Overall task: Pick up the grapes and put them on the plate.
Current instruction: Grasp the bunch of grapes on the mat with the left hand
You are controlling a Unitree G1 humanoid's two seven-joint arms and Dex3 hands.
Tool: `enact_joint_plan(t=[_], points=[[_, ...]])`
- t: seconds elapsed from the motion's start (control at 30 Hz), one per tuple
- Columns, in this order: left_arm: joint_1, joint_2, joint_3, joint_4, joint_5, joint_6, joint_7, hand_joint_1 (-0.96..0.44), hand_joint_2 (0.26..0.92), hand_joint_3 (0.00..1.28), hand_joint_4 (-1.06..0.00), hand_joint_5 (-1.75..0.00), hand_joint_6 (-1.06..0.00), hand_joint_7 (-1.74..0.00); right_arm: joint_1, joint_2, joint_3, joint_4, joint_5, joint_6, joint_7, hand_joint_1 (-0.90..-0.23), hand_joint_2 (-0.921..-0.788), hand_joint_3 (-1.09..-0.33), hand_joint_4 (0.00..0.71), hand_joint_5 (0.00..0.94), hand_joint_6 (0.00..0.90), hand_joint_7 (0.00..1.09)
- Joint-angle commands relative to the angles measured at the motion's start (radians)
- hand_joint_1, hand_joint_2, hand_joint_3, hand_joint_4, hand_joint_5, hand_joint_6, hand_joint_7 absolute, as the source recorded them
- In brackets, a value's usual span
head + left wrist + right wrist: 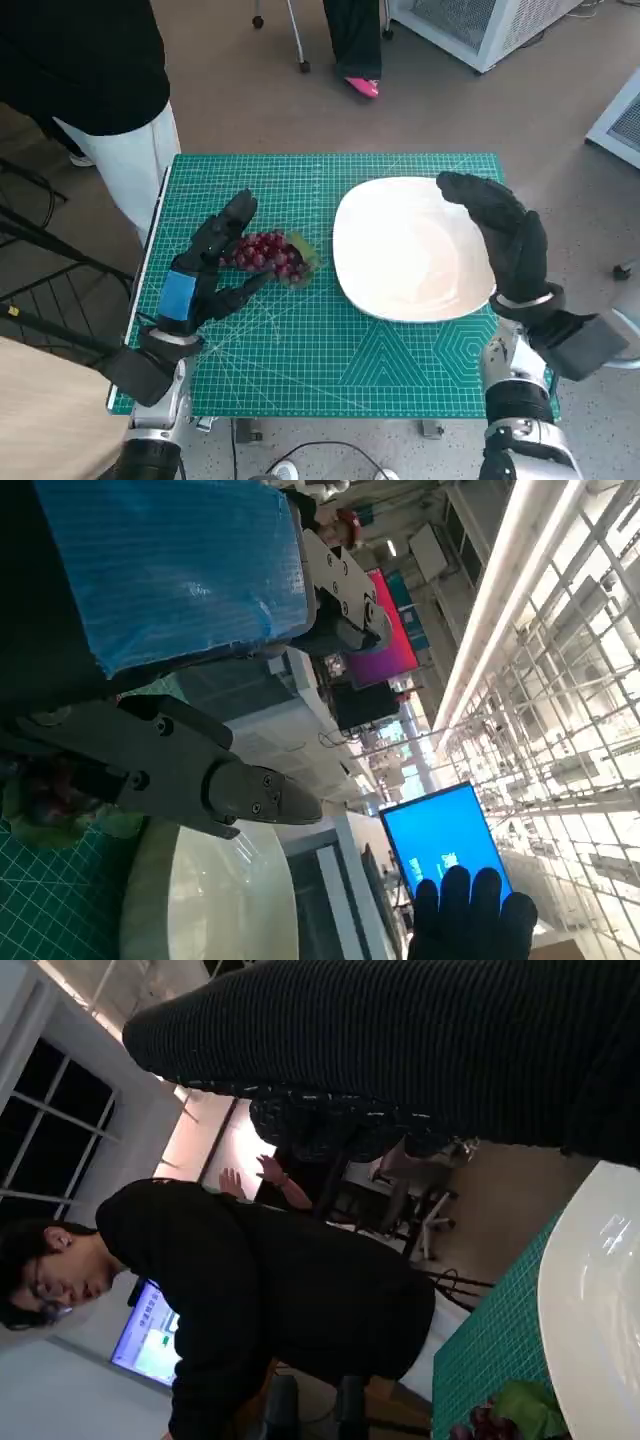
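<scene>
A bunch of dark red grapes [268, 254] with a green leaf lies on the green mat [300, 350], just left of the white plate [400, 250]. My left hand [212, 262] reaches from the left; its upper fingers [236, 214] lie behind the bunch and its thumb in front, well above the grapes, which stay on the mat. In the left wrist view the black fingers [230, 785] stretch past the grapes [40, 785] toward the plate [220, 900]. My right hand [505, 235] hovers over the plate's right rim, fingers spread and holding nothing. The right wrist view shows the glove [400, 1050], plate [600, 1300] and grapes [485, 1425].
A person [110, 110] in a black top and white trousers stands at the table's far left corner, also seen as a person [270, 1300] in the right wrist view. Another person's pink shoe [362, 86] and a white cabinet [480, 25] lie beyond the table.
</scene>
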Motion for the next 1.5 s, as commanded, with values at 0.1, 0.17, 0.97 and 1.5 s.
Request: enact_joint_plan(t=[0.1,0.17,0.97,1.5], points=[[-0.001,-0.001,0.0,0.002,0.003,-0.01,0.004,-0.4,0.921,0.07,-0.4,0.0,-0.44,0.0,0.007,-0.008,0.002,0.013,-0.008,0.008,-0.001,-0.487,-0.921,-0.55,0.255,0.0,0.231,0.0],[-0.003,-0.001,0.001,0.005,0.001,-0.011,0.003,-0.4,0.921,0.07,-0.4,0.0,-0.44,0.0,0.006,-0.009,0.002,0.014,-0.009,0.009,-0.002,-0.487,-0.921,-0.55,0.255,0.0,0.231,0.0],[0.031,0.239,-0.024,-0.37,0.41,0.427,-0.006,-0.43,0.855,0.01,-0.19,0.0,-0.29,0.0,-0.001,-0.013,0.009,0.014,-0.013,0.019,-0.004,-0.484,-0.921,-0.55,0.255,0.0,0.236,0.0],[-0.129,0.265,-0.218,-0.437,0.749,0.869,-0.091,-0.32,0.746,0.0,-0.07,0.0,-0.24,0.0,-0.005,-0.012,0.016,0.01,-0.009,0.032,0.0,-0.488,-0.921,-0.548,0.257,0.001,0.238,0.0]])
